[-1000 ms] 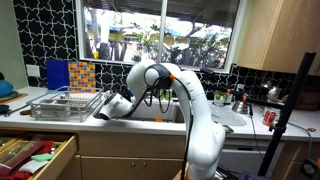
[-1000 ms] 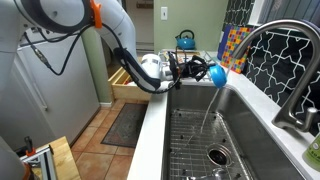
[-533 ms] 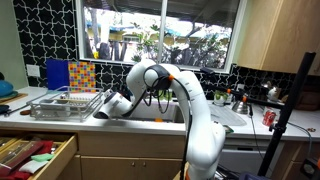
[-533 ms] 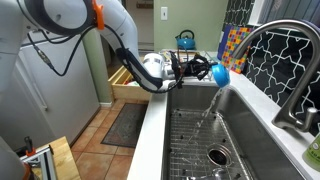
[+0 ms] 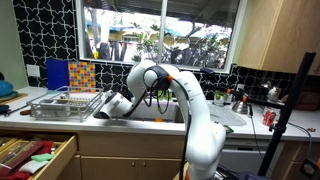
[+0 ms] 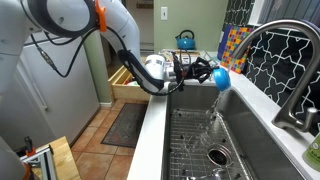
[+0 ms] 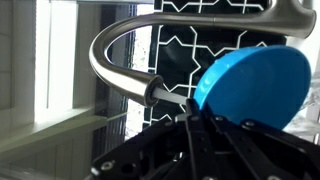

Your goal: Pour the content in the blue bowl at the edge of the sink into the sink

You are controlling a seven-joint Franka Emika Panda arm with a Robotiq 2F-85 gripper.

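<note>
My gripper (image 6: 203, 72) is shut on the rim of the blue bowl (image 6: 219, 76) and holds it tipped on its side over the sink (image 6: 190, 135). A thin stream of water falls from the bowl to the sink's wire grid near the drain (image 6: 217, 156). In the wrist view the blue bowl (image 7: 255, 85) fills the upper right, with the jaws (image 7: 190, 120) closed on its edge and the curved faucet (image 7: 130, 45) behind it. In an exterior view my arm (image 5: 165, 85) reaches over the sink; the bowl is hidden there.
A tall faucet (image 6: 275, 60) stands at the sink's far side. A wire dish rack (image 5: 65, 103) sits on the counter beside the sink, with a colourful board (image 5: 80, 75) behind it. A drawer (image 5: 35, 155) stands open below. A blue kettle (image 6: 185, 41) sits beyond.
The bowl has tipped a little further and moved slightly toward the faucet; the water stream has thinned. The arm otherwise holds its place.
</note>
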